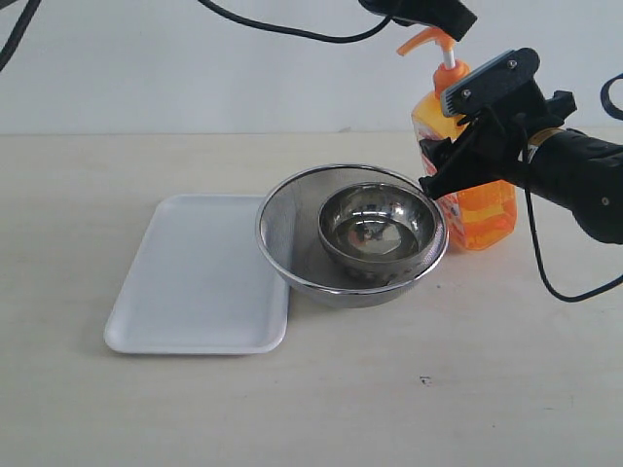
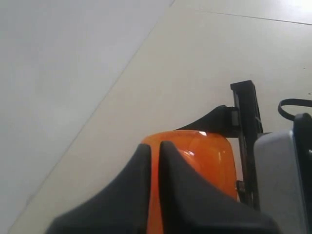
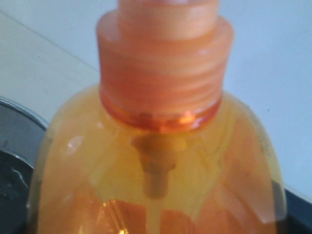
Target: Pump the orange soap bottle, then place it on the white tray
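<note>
The orange soap bottle (image 1: 479,209) stands upright on the table at the back right, just beside the strainer. My right gripper (image 1: 458,136) comes in from the right and is shut on the bottle's upper body. In the right wrist view the bottle's shoulder and screw collar (image 3: 161,73) fill the picture and hide the fingers. My left gripper (image 1: 428,17) hangs over the pump head (image 1: 428,41). Its two black fingers (image 2: 141,185) are shut, with the orange pump head (image 2: 209,156) right beneath them. The white tray (image 1: 195,282) lies flat at the left with nothing on it.
A round metal mesh strainer (image 1: 282,229) with a steel bowl (image 1: 375,229) inside it sits between the tray and the bottle, overlapping the tray's right edge. Black cables (image 1: 282,29) hang across the back wall.
</note>
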`<action>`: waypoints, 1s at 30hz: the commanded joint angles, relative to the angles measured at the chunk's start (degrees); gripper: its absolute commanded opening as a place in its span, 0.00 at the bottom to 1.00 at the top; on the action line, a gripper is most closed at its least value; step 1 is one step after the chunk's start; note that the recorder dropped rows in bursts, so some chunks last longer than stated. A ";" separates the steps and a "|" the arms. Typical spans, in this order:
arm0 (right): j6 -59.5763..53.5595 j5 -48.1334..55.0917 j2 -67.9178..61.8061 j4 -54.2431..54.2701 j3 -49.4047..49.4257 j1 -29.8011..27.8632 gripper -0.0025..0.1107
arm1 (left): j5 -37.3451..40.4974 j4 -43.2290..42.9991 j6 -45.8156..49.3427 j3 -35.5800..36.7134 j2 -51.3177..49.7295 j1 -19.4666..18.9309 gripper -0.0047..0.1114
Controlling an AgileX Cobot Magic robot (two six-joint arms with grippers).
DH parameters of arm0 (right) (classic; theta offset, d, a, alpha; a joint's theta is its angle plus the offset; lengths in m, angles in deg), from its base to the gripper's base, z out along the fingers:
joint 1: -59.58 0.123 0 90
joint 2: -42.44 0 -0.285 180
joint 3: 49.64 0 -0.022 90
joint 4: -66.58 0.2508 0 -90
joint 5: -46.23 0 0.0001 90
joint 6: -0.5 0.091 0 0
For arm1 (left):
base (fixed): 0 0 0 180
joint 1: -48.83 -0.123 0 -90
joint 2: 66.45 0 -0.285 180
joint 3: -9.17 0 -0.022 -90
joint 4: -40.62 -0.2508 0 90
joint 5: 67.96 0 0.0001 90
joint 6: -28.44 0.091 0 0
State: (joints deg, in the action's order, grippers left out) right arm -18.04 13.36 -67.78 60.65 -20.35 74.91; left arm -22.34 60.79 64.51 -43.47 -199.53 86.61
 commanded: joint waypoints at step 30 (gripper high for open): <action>-1.81 -2.38 1.10 -0.60 -0.63 -0.35 0.02 | 7.96 -6.33 -5.34 -0.18 -1.03 0.07 0.08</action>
State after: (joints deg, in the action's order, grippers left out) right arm -20.04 13.69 -67.78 60.08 -20.35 74.91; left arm -17.97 56.23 60.01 -44.29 -199.53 86.61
